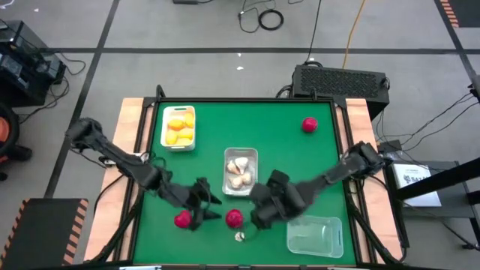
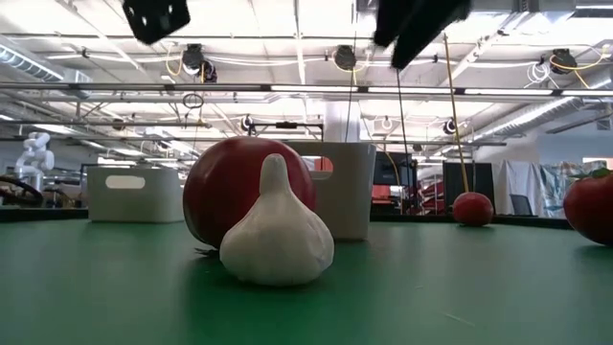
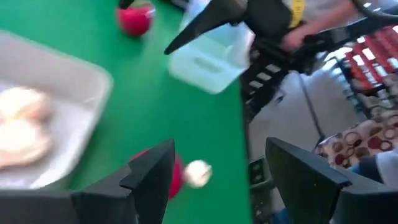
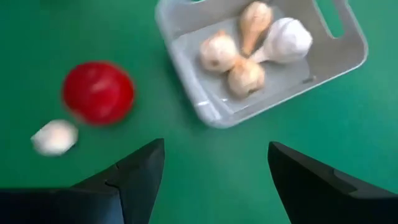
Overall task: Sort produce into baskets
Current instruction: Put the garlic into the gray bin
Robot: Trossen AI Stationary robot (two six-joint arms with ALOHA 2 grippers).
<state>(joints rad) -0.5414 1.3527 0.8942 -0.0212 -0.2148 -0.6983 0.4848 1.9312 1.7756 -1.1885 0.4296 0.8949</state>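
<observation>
From the high view, I've got both arms down near the front edge of the desk (image 1: 285, 135): the left gripper (image 1: 201, 201) sits over a red piece (image 1: 182, 220) close to the front left, and the right gripper (image 1: 264, 208) hangs just beside the other red piece (image 1: 234, 217) and a loose garlic bulb (image 1: 239, 237) at the front edge. The white basket (image 1: 178, 127) of lemons is toward the back left, the grey basket (image 1: 241, 169) with garlic is mid-desk, the empty clear basket (image 1: 315, 236) is at the front right corner, and one more strawberry (image 1: 309, 124) is way off at the back right. The low view just shows the garlic bulb sitting in front of the red piece, touching or nearly so, with nothing gripped. In the left wrist view the fingers are spread with nothing between them, and things are smeared, so I think I'm mid-swing. In the right wrist view the fingers are spread wide too, empty, with the garlic and red piece off to one side and the garlic basket ahead. My worry: the bulb and the red piece are so close that closing on one could knock the other off the front edge, and both arms are crowding the same patch, so a clash looks possible if I rush
</observation>
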